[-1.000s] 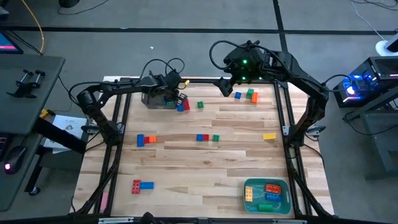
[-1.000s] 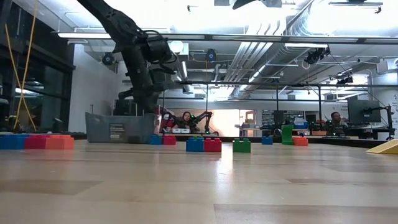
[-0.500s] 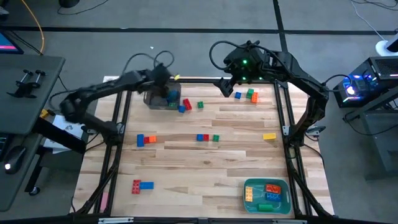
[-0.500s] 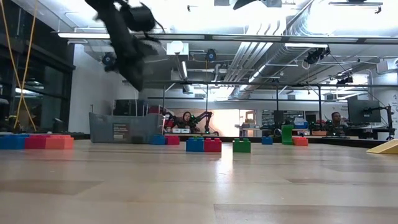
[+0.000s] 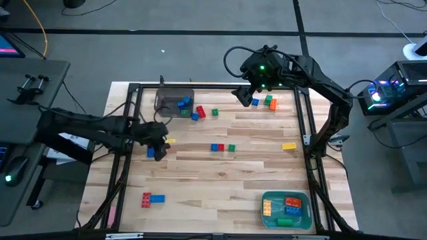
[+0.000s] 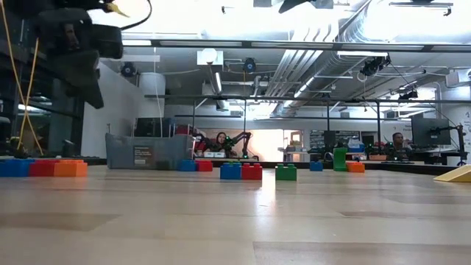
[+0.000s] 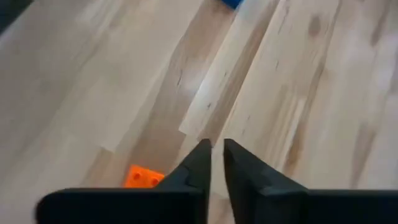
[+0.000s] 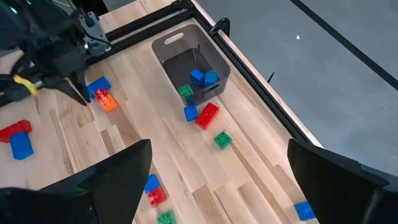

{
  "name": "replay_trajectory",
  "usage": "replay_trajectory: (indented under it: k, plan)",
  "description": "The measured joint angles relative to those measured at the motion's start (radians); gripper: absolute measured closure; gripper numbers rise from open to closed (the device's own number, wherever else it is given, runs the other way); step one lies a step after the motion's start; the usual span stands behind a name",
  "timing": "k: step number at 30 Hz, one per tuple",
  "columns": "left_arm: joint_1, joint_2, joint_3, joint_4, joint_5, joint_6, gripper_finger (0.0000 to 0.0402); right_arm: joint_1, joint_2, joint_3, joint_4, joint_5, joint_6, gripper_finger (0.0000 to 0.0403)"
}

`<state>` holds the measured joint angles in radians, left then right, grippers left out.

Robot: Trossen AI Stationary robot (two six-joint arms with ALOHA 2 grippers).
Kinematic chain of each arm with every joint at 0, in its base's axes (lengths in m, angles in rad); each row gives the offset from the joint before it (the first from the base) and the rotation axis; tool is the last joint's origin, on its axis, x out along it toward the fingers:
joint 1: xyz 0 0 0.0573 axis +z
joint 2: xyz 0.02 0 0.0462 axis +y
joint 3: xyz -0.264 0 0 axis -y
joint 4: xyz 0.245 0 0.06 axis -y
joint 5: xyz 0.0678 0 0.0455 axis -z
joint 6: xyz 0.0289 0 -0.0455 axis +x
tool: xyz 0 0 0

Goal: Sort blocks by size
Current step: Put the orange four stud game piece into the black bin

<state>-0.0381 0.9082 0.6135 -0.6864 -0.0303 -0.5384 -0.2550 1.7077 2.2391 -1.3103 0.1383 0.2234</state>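
Note:
The blocks lie scattered on the wooden table (image 5: 253,173): a blue, red and orange row (image 8: 102,93) at the left, a blue, red and green row (image 5: 222,147) in the middle, a yellow one (image 5: 289,145) at the right. My left gripper (image 7: 216,148) hovers over the left row with its fingers nearly together and nothing between them; the orange block (image 7: 143,177) shows just under it. My right gripper (image 8: 217,180) hangs open, high over the far edge. The grey bin (image 5: 172,100) holds blue and green blocks. The teal bin (image 5: 287,208) holds several.
A red and a blue block (image 5: 152,198) lie near the front left. Blue, green and orange blocks (image 5: 265,102) sit at the far right, and a blue-red pair (image 5: 197,115) and a green block (image 5: 215,112) beside the grey bin. Black frame rails (image 5: 127,133) run along the table's sides.
My left gripper has swung away from the grey bin toward the table's left and near edges, and now stands over the blue, red and orange row. The arm has folded back toward its base. No block on the table has moved.

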Motion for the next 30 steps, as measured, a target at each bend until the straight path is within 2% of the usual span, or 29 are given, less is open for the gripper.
replay_trajectory:
  k: [3, 7, 12, 15, 20, 30]
  plan:
    - [0.016, 0.087, 0.047, -0.033, 0.023, 0.159, 0.0321, 0.0, 0.0, 0.0, 0.001, 0.0, 0.0, 0.0032]
    - [0.012, 0.217, 0.087, -0.199, 0.033, 0.336, 0.0242, 0.0, 0.0, 0.0, -0.006, 0.0, 0.002, 0.0032]
    - [-0.007, 0.324, 0.087, -0.197, -0.007, 0.326, 0.015, 0.0, 0.0, 0.0, -0.012, 0.0, 0.003, 0.0032]
    - [-0.01, 0.372, 0.087, -0.173, -0.064, 0.285, 0.0111, 0.0, 0.0, 0.0, -0.012, 0.0, 0.003, 0.0032]
    - [-0.01, 0.441, 0.086, -0.181, -0.099, 0.264, 0.0083, 0.0, 0.0, 0.0, -0.011, 0.0, 0.005, 0.0032]
    - [0.012, 0.611, 0.091, -0.147, -0.097, 0.255, 0.008, 0.001, 0.0, 0.0, -0.011, 0.001, 0.015, 0.0032]
